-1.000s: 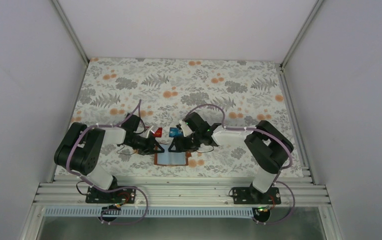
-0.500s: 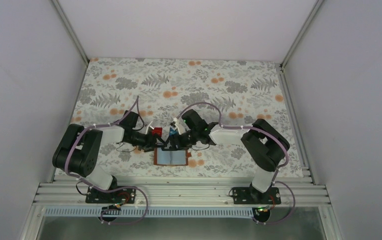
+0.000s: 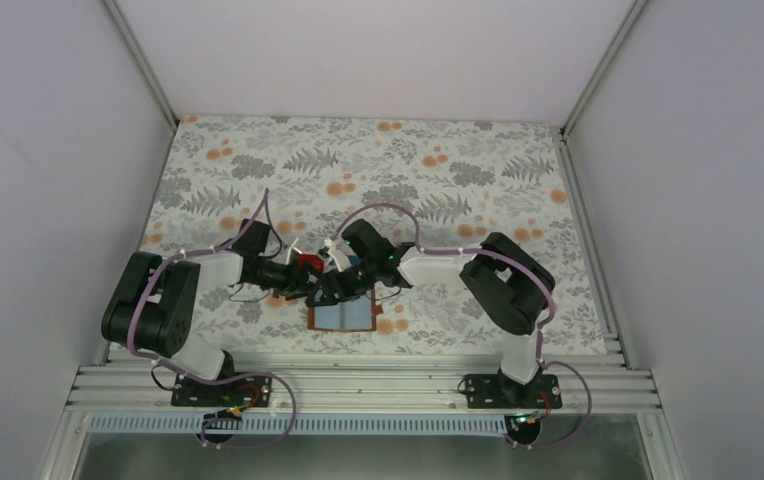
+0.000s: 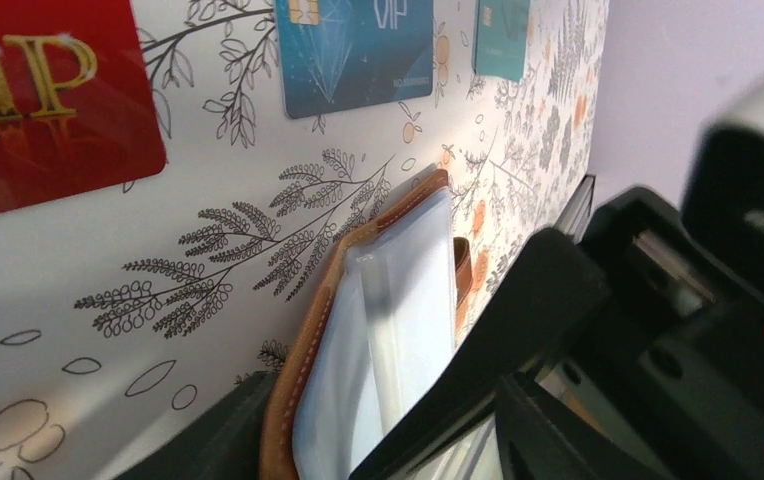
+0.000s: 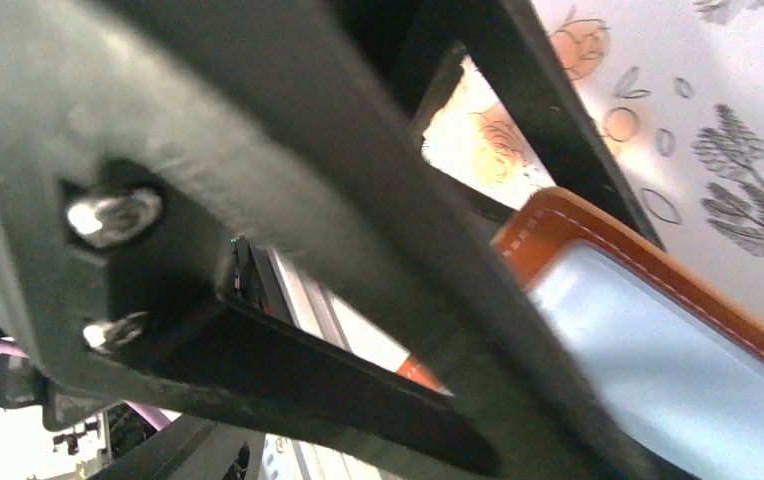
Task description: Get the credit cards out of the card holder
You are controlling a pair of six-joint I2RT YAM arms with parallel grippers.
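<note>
Here, the floral-printed table cloth point(image 3: 378, 170) fills mid-frame in the top view. The left gripper point(image 3: 306, 282) and right gripper point(image 3: 336, 286) meet at the upper edge of the open brown leather card holder point(image 3: 343, 317) with pale grey-blue pockets, lower centre. Both are partly open, but you cannot tell what either holds. In the left wrist view, the red gold-lettered plastic card point(image 4: 48, 90), blue card point(image 4: 358, 50) and teal card point(image 4: 503, 35) lie flat along the top edge.

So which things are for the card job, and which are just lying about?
For the job:
- card holder, lying open
- red card, out of the holder
- blue card, out of the holder
- teal card, out of the holder

Just there:
- flowery table cover
- metal rail along the near edge
</note>
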